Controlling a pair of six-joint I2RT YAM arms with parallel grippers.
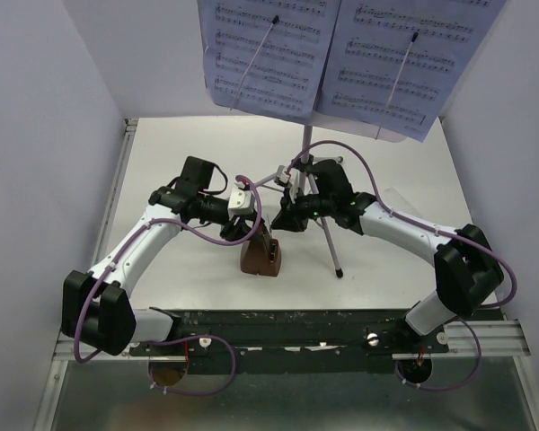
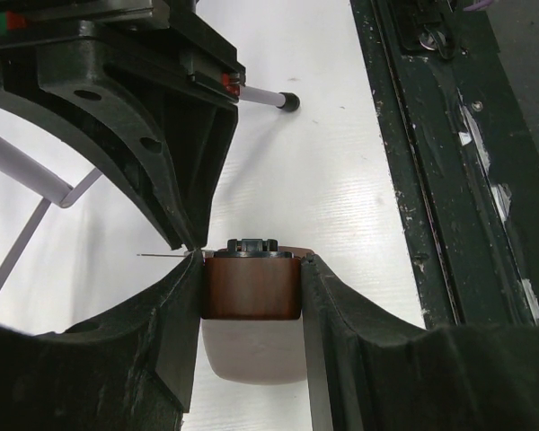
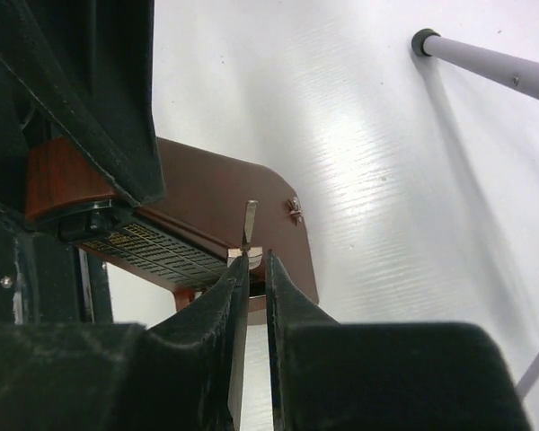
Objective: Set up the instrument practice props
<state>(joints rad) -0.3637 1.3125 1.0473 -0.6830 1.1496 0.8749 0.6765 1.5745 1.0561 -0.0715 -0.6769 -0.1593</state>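
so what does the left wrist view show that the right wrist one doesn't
Only left wrist: the left tool clamped on both sides of the metronome top. Only right wrist: the metronome's scale and its side key, just past the right tool and its narrow tips. Both: the metronome, the white table, the dark rail edging it, and a tripod leg with a black foot.
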